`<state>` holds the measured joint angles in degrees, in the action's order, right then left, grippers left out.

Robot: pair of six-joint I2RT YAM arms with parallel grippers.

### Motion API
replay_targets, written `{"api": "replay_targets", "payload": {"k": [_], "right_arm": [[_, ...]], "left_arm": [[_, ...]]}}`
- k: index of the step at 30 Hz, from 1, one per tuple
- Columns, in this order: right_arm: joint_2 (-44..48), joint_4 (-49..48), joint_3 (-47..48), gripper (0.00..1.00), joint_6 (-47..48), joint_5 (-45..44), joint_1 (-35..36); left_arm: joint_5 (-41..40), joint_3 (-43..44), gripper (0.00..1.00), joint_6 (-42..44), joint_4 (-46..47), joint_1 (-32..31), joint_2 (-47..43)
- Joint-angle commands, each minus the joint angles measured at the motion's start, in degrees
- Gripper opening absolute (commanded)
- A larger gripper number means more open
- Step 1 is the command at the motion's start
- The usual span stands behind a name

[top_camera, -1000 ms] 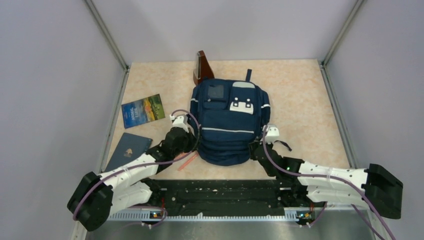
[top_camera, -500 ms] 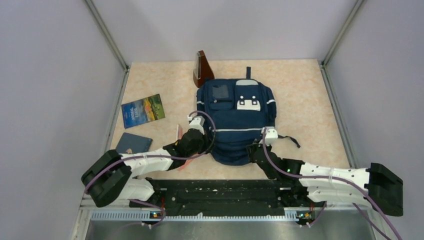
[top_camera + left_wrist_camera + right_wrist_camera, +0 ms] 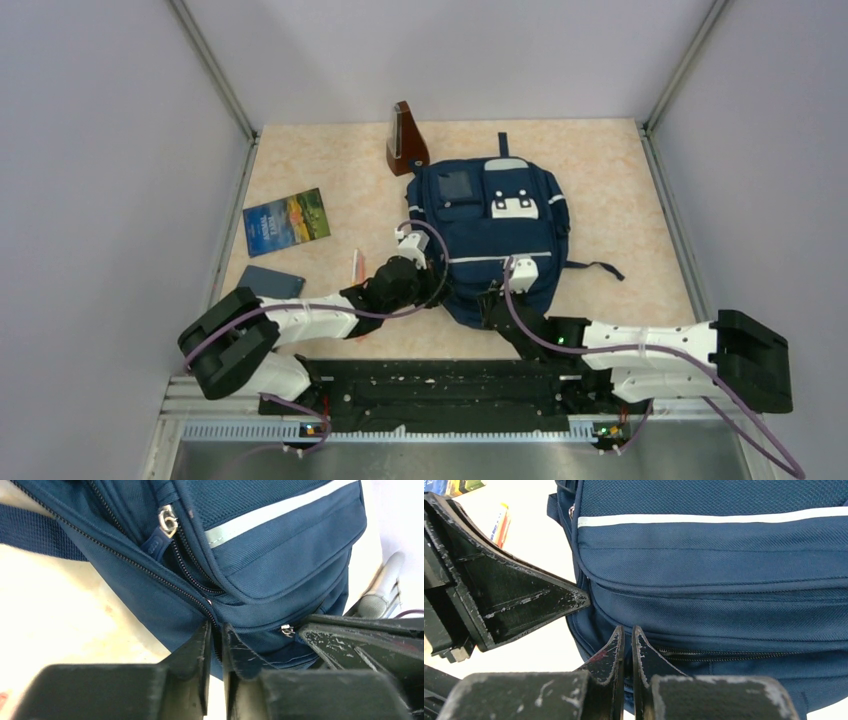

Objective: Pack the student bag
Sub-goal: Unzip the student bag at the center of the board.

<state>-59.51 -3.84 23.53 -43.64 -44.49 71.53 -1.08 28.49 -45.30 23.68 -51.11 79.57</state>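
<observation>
Overhead view; wrist close-ups of bag (image 3: 480, 235)

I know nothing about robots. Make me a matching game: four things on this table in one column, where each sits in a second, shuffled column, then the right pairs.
Things:
1. backpack
2. colourful book
3. dark blue book
4. brown upright thing

Places:
A. far end, beside the backpack's corner
B. left side, nearer the front
C. in the middle
D. left side, farther back

Pairs: 1-C, 2-D, 3-B, 4-A
</observation>
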Motion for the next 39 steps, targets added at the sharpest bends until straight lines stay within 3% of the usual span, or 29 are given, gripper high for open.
{"api": "replay_targets", "payload": {"k": [1, 5, 8, 11, 15, 27, 35, 39], "right_arm": [[-2.39, -7.06, 4.55, 0.0, 0.13, -0.01, 1.1], [-4.09, -7.79, 5.26, 0.0, 0.38, -0.06, 0.46], [-4.71, -7.97, 5.39, 0.0, 0.26, -0.39, -0.04], [-5.16, -8.03, 5.59, 0.0, 0.01, -0.96, -0.33], [-5.45, -7.71, 5.71, 0.0, -0.94, -1.38, -0.33], [-4.62, -5.6, 5.83, 0.0, -2.85, -2.26, -0.29], [-6.0, -6.27, 6.09, 0.0, -3.54, -2.12, -0.34], [-7.3, -7.35, 6.1, 0.0, -4.67, -1.67, -0.31]], "left_arm": [[0.79, -0.47, 0.26, 1.69, 6.98, -1.45, -6.26], [-10.19, -1.58, 0.49, 3.97, -3.83, -0.97, -13.53], [-12.2, -0.79, 0.55, 6.93, -10.4, 1.62, -16.65], [-8.49, -0.47, 0.57, 8.11, -12.57, 7.81, -16.87], [-3.39, -1.82, 0.58, 8.36, -7.86, 15.63, -14.32], [8.92, -0.07, 0.61, 6.0, 9.03, 20.37, 3.11], [14.15, 1.45, 0.55, 5.86, 12.14, 20.42, 8.14], [17.65, 0.95, 0.22, 5.34, 15.86, 20.28, 10.18]]}}
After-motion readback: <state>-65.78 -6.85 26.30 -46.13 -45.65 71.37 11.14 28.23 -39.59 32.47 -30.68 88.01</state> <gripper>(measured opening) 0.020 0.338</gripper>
